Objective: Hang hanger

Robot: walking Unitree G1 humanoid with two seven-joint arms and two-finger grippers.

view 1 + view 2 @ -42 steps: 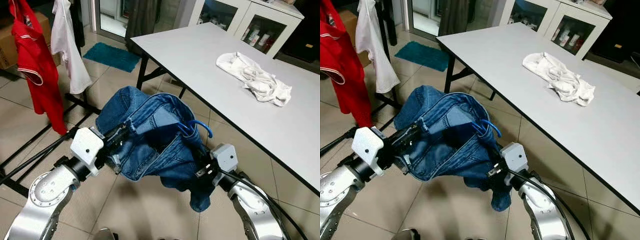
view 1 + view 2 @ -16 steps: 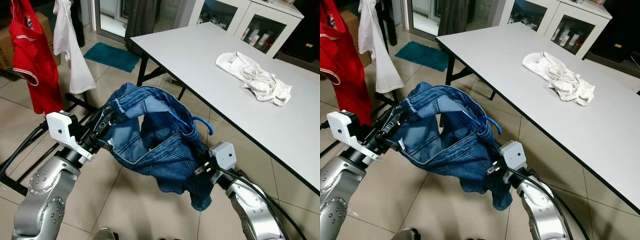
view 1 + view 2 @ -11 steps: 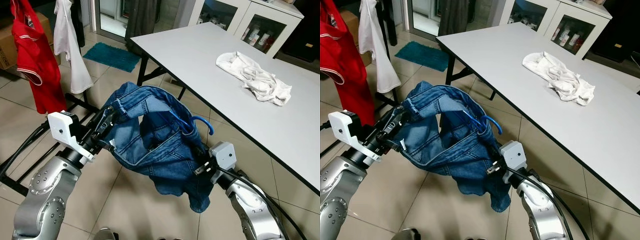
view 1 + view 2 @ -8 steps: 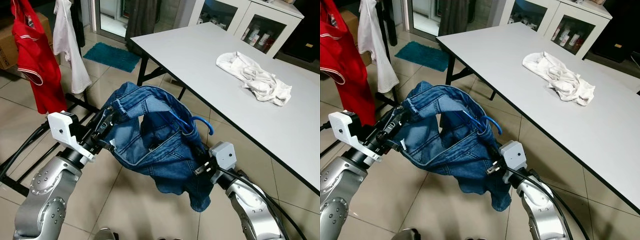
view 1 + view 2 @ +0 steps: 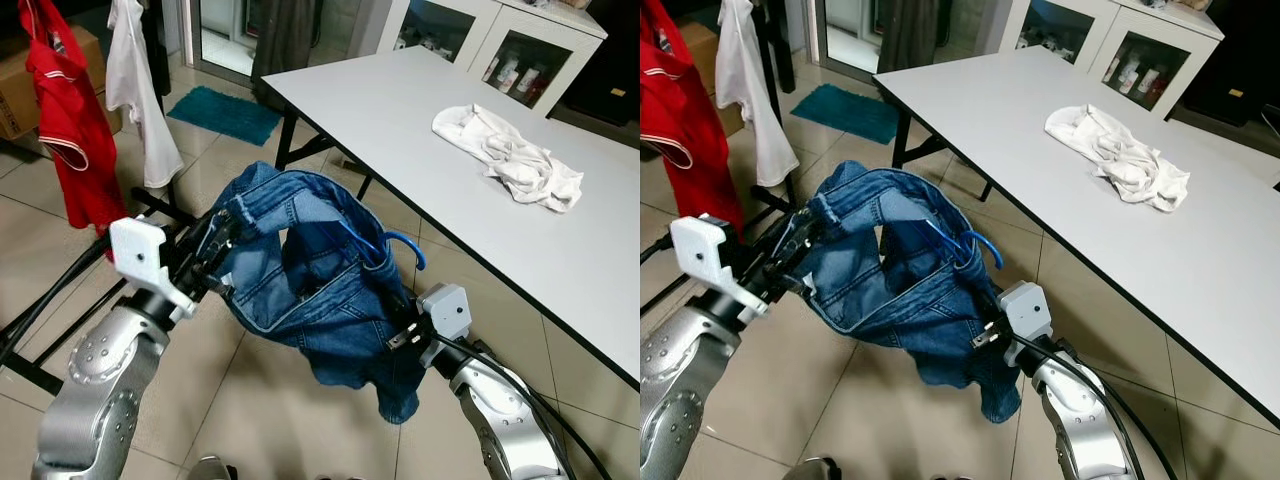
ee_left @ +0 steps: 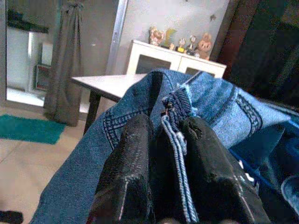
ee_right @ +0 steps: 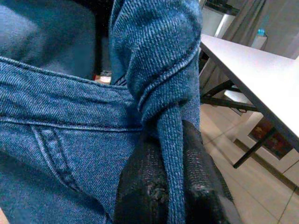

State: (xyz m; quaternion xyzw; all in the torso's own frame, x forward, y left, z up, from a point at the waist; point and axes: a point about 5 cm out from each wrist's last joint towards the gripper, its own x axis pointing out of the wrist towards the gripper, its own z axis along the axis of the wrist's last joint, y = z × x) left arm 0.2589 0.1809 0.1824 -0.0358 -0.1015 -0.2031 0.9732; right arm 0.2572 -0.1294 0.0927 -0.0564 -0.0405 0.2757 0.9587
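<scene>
Denim jeans (image 5: 310,290) on blue hanger (image 5: 385,245)

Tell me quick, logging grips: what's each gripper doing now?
Left gripper: shut on the jeans.
Right gripper: shut on the jeans.

Location was a home, likely laundry/utility rm: tiled floor (image 5: 60,230), garments on drying rack (image 5: 60,300), teal bath mat (image 5: 222,112), white glass-door cabinets (image 5: 500,45), figurines (image 6: 180,39) on cabinet top, curtain (image 6: 65,60).
</scene>
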